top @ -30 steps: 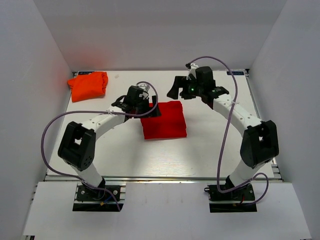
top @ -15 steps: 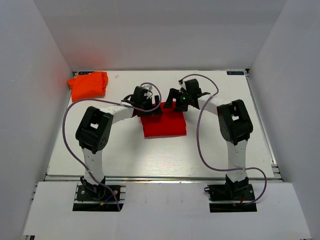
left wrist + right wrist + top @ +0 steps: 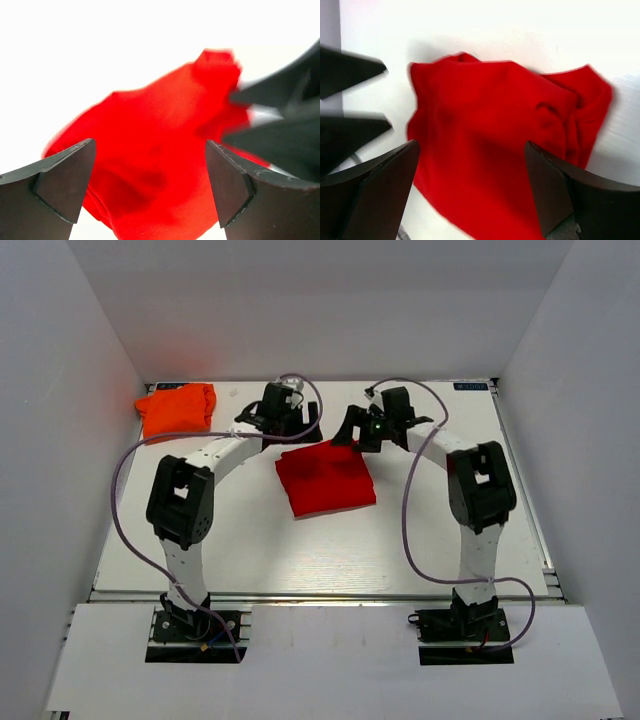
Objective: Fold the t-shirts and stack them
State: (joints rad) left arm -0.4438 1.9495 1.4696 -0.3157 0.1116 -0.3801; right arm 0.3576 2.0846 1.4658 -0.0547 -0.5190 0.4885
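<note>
Red t-shirt [image 3: 325, 478] lies folded into a rough square near the middle of the white table [image 3: 250, 550], turned slightly off the table's edges. Orange t-shirt [image 3: 176, 410] sits bunched in the far left corner, well apart from the red one. The two are not stacked.

Left gripper [image 3: 150, 145] is at the far left corner of the red t-shirt, jaws spread wide, nothing between them. Its wrist view shows red cloth below and beyond the fingertips. The fingertips are held clear of the cloth, not touching it.

Right gripper [image 3: 471, 146] is at the far right corner of the same shirt, jaws also spread wide and empty. Its wrist view shows the red fabric flat across the middle and rumpled into folds along the right edge.

The two grippers face each other across the shirt's far edge, close but apart. Each wrist view catches the other's dark fingers at its side. Both arms arch in from their bases at the near edge, with purple cables [image 3: 118, 490] looping alongside them.
</note>
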